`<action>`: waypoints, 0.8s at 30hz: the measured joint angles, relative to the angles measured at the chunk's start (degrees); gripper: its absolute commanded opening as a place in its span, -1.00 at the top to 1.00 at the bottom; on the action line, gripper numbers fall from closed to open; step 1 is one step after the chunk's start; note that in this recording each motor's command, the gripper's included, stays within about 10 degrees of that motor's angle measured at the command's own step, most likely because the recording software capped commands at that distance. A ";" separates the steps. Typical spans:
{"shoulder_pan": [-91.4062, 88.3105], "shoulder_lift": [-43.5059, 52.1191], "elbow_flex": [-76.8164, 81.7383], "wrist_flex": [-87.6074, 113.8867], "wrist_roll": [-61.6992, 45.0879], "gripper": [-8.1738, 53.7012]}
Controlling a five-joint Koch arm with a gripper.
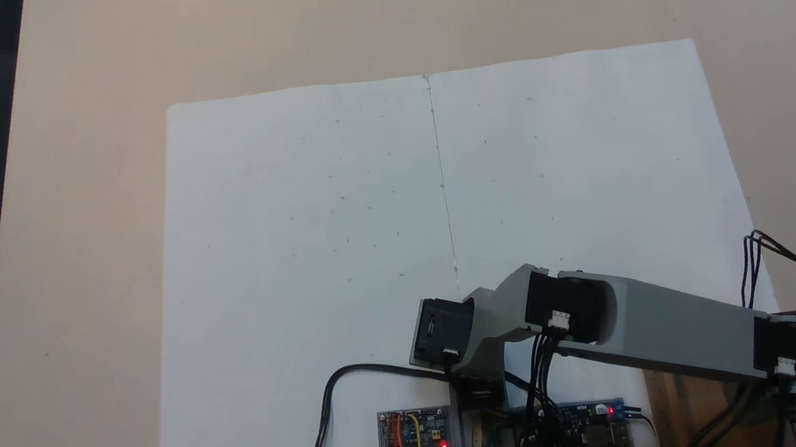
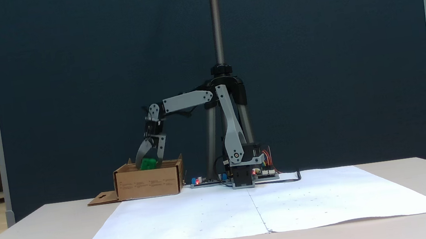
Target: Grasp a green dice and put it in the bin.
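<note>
Left of centre in a fixed view, the bin (image 2: 149, 180) sits on the bench; the tool (image 2: 148, 161) reaches into it (jaws closed around the green dice (image 2: 147, 163)); placing step; next, open and release.

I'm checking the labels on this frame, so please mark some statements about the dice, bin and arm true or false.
1. The green dice is between the fingers of the gripper. True.
2. The dice lies on the white paper. False: it is at the rim of the bin, in the gripper.
3. The bin stands on the paper. False: it stands beside it.
4. The arm reaches over the bin. True.
</note>
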 measured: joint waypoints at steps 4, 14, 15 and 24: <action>0.09 -2.11 0.00 -0.35 0.00 -0.56; -3.96 3.87 0.00 -3.60 4.04 -0.56; -5.10 5.98 0.09 -4.22 5.80 -0.56; -24.52 26.54 -7.65 -5.01 22.68 -0.55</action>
